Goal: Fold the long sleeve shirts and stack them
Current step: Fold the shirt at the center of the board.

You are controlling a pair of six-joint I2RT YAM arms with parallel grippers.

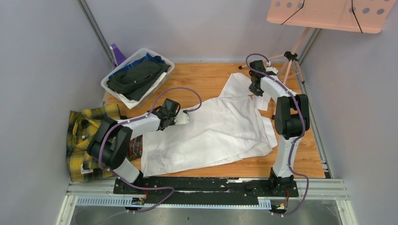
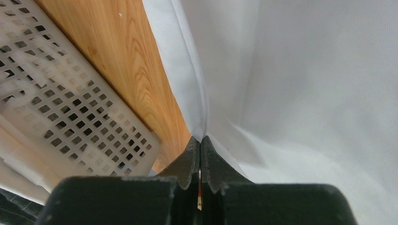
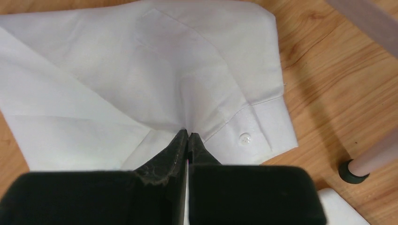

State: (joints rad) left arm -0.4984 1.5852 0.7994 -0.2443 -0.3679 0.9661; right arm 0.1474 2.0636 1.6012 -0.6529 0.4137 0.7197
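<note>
The white collared shirt (image 1: pixel 216 131) lies spread across the middle of the wooden table. My left gripper (image 1: pixel 184 118) is shut on the shirt's left edge (image 2: pixel 199 126), with cloth pinched between its tips (image 2: pixel 200 139). My right gripper (image 1: pixel 257 89) is shut on the white shirt near a cuff with a button (image 3: pixel 244 138), at the far right; its tips (image 3: pixel 187 133) pinch a fold of cloth. The yellow-and-green plaid shirt (image 1: pixel 82 136) lies crumpled at the table's left edge, partly under my left arm.
A white perforated basket (image 1: pixel 136 75) with dark clothes stands at the far left; its wall (image 2: pixel 65 112) shows close by my left gripper. A pink stand with thin legs (image 1: pixel 293 58) stands at the far right; one foot (image 3: pixel 349 171) rests beside the cuff.
</note>
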